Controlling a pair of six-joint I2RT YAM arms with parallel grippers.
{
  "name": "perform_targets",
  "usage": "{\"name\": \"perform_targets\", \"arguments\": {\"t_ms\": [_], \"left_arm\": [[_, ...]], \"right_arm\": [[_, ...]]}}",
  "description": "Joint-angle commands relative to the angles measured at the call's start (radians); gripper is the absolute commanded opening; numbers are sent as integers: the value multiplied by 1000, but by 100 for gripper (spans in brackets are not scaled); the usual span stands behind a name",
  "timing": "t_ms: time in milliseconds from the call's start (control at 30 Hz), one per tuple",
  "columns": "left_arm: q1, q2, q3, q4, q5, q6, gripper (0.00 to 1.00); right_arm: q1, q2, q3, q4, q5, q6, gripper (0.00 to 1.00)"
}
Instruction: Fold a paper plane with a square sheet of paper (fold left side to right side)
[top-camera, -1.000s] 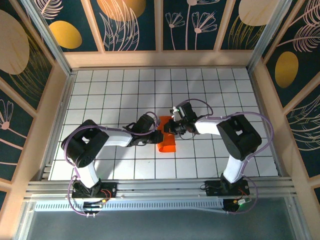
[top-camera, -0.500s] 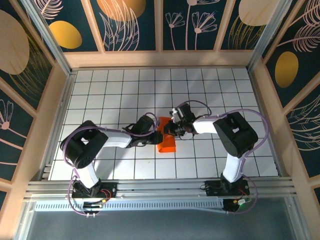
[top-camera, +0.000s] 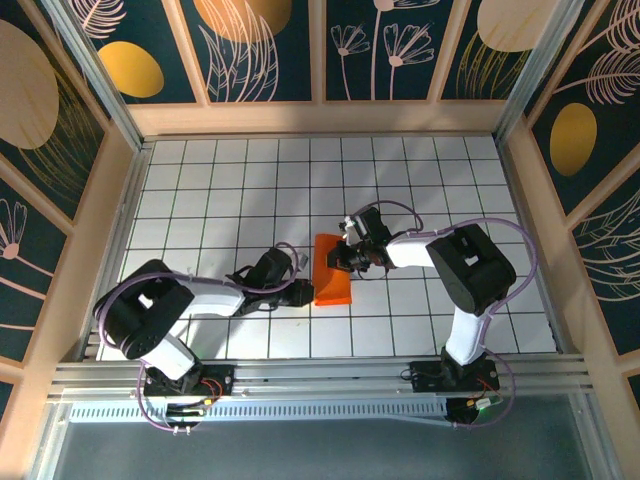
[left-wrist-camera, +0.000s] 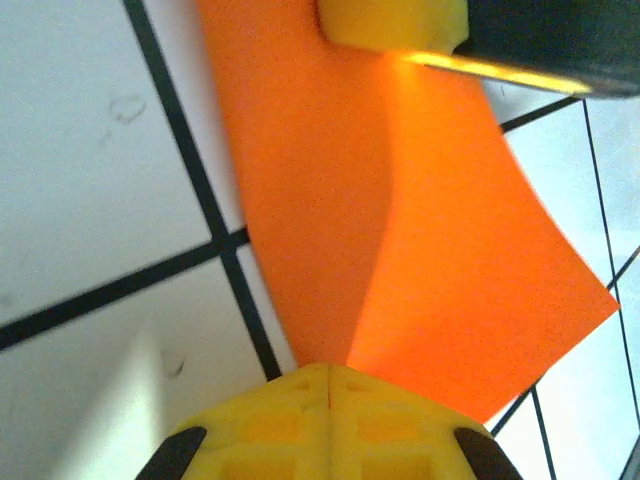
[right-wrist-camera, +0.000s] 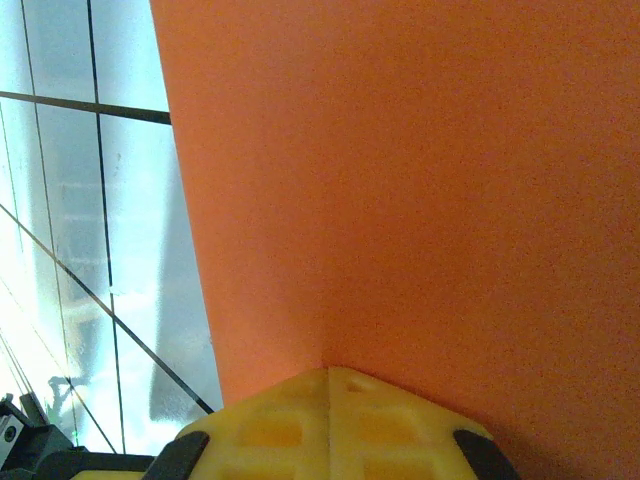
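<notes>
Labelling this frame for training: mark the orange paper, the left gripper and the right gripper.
orange paper (top-camera: 330, 285), top view, its flat near half.
left gripper (left-wrist-camera: 330, 372), left wrist view, the seam where its shut yellow fingertips meet.
right gripper (right-wrist-camera: 328, 374), right wrist view, the tip seam of its shut yellow fingers.

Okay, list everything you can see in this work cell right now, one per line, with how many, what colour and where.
folded sheet of paper: one, bright orange, mid-table between the two grippers
table: one, white tiles with black grid lines, floor of the enclosure
wall panels: several, dark blue with gold and cream plant patterns, in pale wood frames, far and side edges
rail: one, silver metal, near edge under the arm bases
left gripper: one, yellow fingers shut, tip against the paper's left side
right gripper: one, yellow fingers shut, tip on the paper
</notes>
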Motion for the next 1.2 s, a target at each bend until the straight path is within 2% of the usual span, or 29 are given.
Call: {"name": "perform_targets", "arguments": {"t_ms": [0, 167, 300, 567, 667, 800, 1167], "left_arm": [[-10, -30, -14, -56, 17, -39, 4], [0, -93, 64, -139, -38, -31, 4], [8, -107, 114, -141, -40, -21, 4], [8, 31, 152, -61, 55, 15, 4], [3, 75, 143, -10, 93, 9, 4], [-6, 104, 115, 0, 90, 9, 4], [-26, 58, -31, 30, 88, -25, 3]], "right_arm": [[-2, 15, -27, -73, 57, -2, 0], [0, 12, -27, -73, 52, -8, 0], [1, 12, -25, -77, 56, -12, 0], [10, 15, -14, -98, 72, -20, 0], [11, 18, -11, -103, 74, -23, 0], [10, 18, -9, -104, 74, -24, 0], [11, 15, -6, -121, 83, -36, 0]]}}
